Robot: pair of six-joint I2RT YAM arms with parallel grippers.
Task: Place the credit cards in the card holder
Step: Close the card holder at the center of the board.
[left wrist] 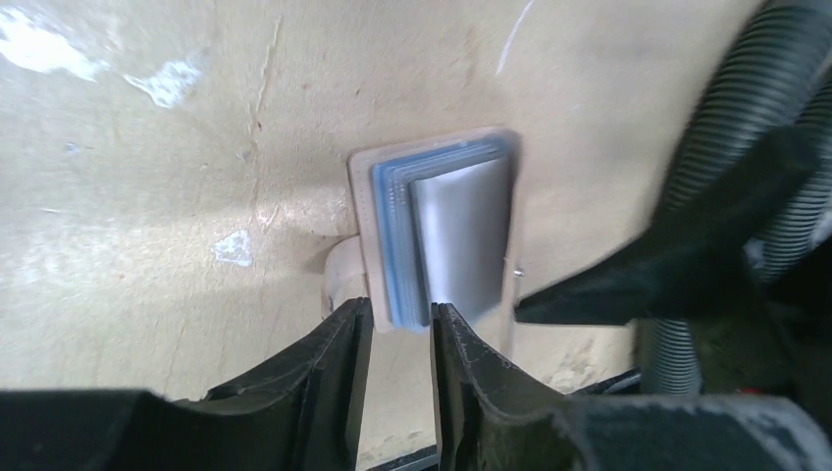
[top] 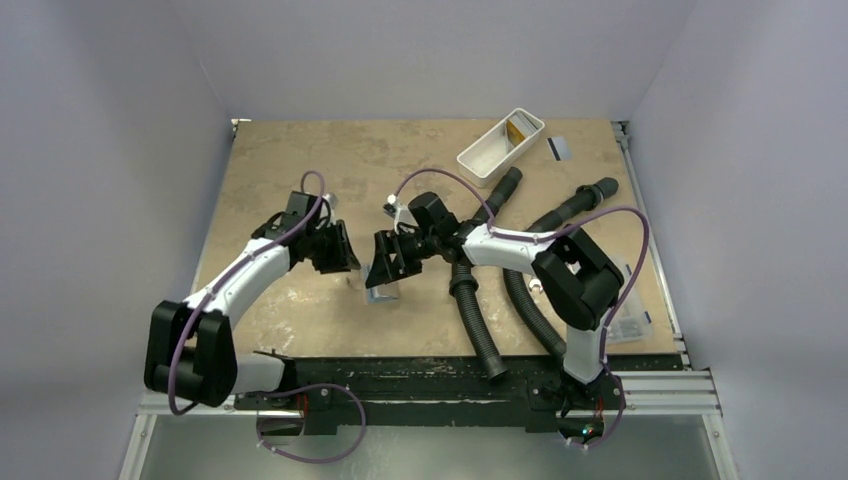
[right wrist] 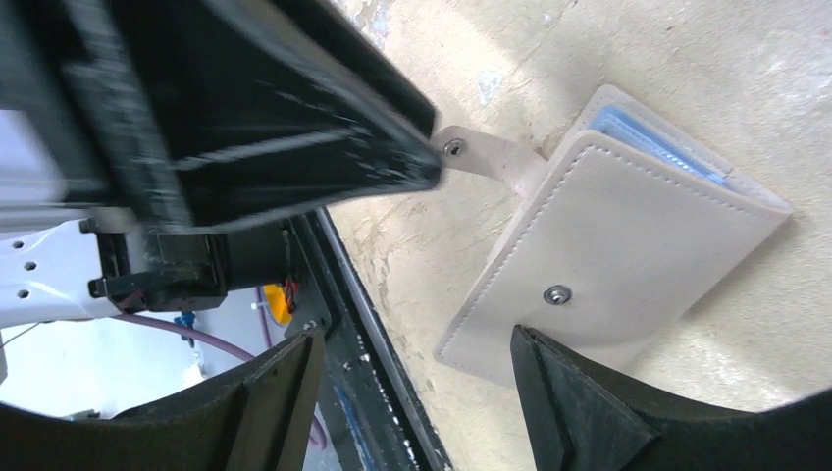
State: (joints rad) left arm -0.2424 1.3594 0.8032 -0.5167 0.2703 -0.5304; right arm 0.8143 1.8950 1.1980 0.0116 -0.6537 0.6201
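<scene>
Roughly mid-worktop, toward near edge: card holder lay partly open between both pincers. Tan-beige leaf stood raised, pale stitching round rim, metal snap stud on it. Snap tab was unfastened, sticking out sideways. Light blue card peeked out between leaves. Left pincer tips flanked holder's edge, jaws narrowly apart; grasping or not, could not tell. Right pincer was released wide, grasping nothing, just beside holder. White tray sat by far edge; print on contents too small to read.
</scene>
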